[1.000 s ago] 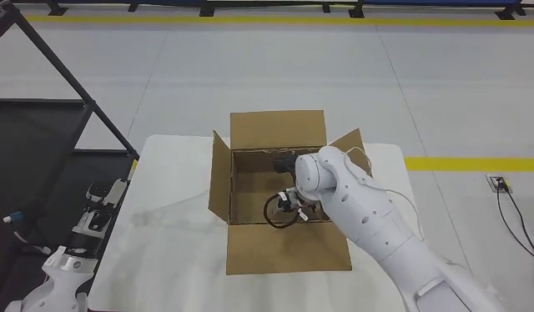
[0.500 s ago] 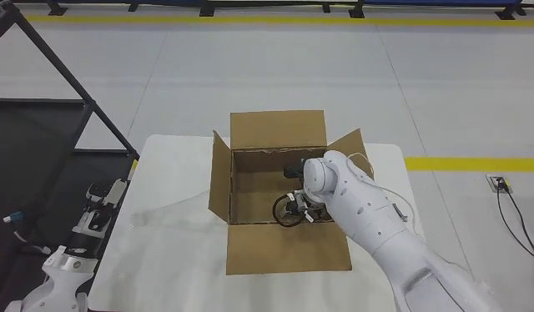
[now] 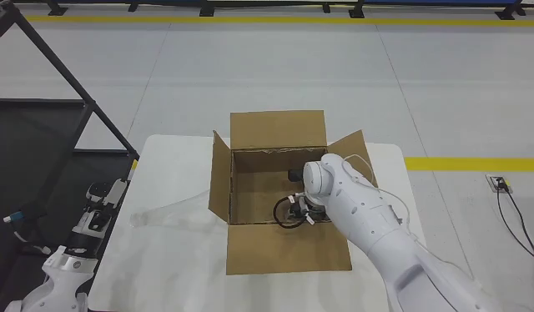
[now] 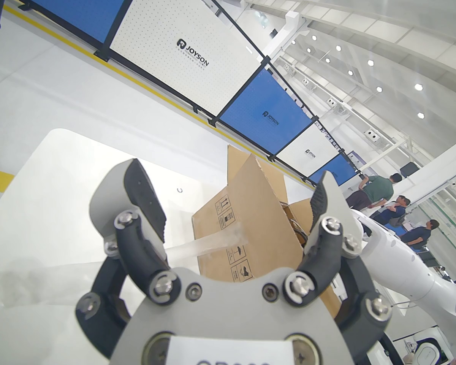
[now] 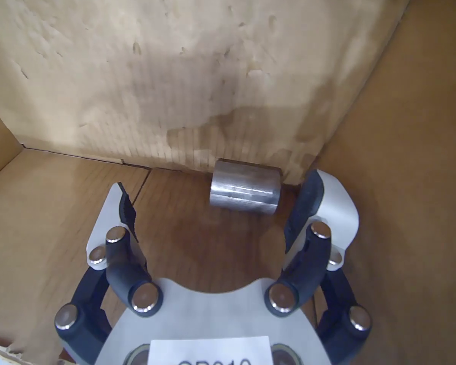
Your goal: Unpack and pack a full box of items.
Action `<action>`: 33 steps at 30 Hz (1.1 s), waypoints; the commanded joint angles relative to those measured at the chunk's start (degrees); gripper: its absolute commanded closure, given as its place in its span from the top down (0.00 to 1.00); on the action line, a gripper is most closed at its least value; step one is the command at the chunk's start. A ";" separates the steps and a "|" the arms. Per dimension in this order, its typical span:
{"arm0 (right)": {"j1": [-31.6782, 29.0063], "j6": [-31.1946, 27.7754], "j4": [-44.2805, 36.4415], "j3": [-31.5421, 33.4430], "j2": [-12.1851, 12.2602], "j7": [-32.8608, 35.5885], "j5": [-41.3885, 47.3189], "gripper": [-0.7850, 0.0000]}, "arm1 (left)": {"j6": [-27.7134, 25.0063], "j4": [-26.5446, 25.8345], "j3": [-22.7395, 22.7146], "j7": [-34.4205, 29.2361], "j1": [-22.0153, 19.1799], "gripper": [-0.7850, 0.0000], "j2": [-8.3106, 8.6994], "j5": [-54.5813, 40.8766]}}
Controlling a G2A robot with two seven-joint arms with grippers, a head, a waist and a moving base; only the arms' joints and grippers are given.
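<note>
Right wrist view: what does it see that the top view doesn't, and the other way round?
Right wrist view: up close, a short metal cylinder lies on its side on the floor of the cardboard box, by the wall near a corner, just ahead of the open right gripper.

Top view: the whole box from above, its flaps folded out, standing on the white table, with the right arm bent over it and its end inside.

Both: the brown inside of the same box.
</note>
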 commanded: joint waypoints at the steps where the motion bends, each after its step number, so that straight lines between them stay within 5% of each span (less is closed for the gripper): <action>1: 0.13 -0.57 1.02 -0.15 -0.26 0.00 -0.15 1.00 | 0.00 0.00 0.00 0.00 0.00 1.00 0.00 0.00; 20: 0.57 -5.57 8.55 0.28 -2.55 -3.27 1.34 1.00 | 0.00 0.00 0.00 0.00 0.00 1.00 0.00 0.00; 21: 0.61 -5.90 8.88 0.35 -2.62 -3.38 1.43 0.96 | 0.00 0.00 0.00 0.00 0.00 1.00 0.00 0.00; 23: 0.69 -6.49 9.51 0.52 -2.72 -3.75 1.62 0.45 | 0.00 0.00 0.00 0.00 0.00 1.00 0.00 0.00; 25: 0.75 -7.00 10.01 0.64 -2.81 -4.06 1.70 0.28 | 0.00 0.00 0.00 0.00 0.00 1.00 0.00 0.00; 26: 0.79 -7.20 10.22 0.82 -2.83 -4.52 1.94 0.08 | 0.00 0.00 0.00 0.00 0.00 1.00 0.00 0.00; 33: 1.04 -8.93 11.29 2.05 -2.61 -7.95 3.08 0.00 | 0.00 0.00 0.00 0.00 0.00 1.00 0.00 0.00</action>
